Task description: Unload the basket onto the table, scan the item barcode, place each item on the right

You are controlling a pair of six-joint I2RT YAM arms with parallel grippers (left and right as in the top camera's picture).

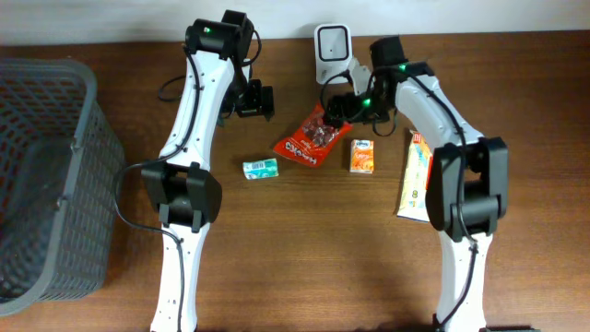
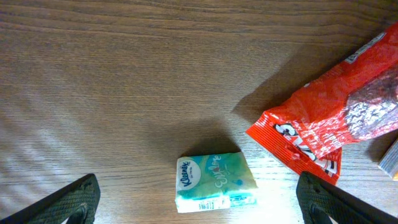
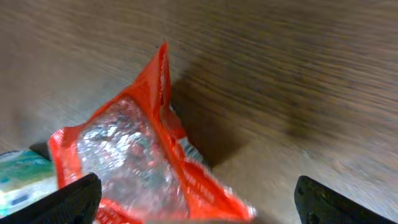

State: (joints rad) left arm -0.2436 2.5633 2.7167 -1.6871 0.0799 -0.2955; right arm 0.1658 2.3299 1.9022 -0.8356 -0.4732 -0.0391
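Tissue pack point(image 1: 261, 168) lies flat on table point(image 1: 304, 240), free of both grippers, printed face up. Left gripper point(image 1: 255, 100) hangs above and behind it, fingers point(image 2: 74, 202) spread wide, nothing between. Red snack bag point(image 1: 312, 140) just right of pack, apart from it. White scanner point(image 1: 332, 46) at back edge. Right gripper point(image 1: 339, 106) over bag's far end, jaws apart, empty. Orange juice carton point(image 1: 363, 156) next, then long flat box point(image 1: 417, 175).

Both the left arm point(image 1: 191, 101) and the right arm point(image 1: 426, 109) have glossy white links joined by bulky black joint housings point(image 1: 189, 195). A green light point(image 1: 207, 29) glows at the left arm's twelve-o'clock end. A thin black cable point(image 1: 123, 198) loops out at nine o'clock of its housing. The wedge-shaped fingertips point(image 2: 71, 202) are matte black.
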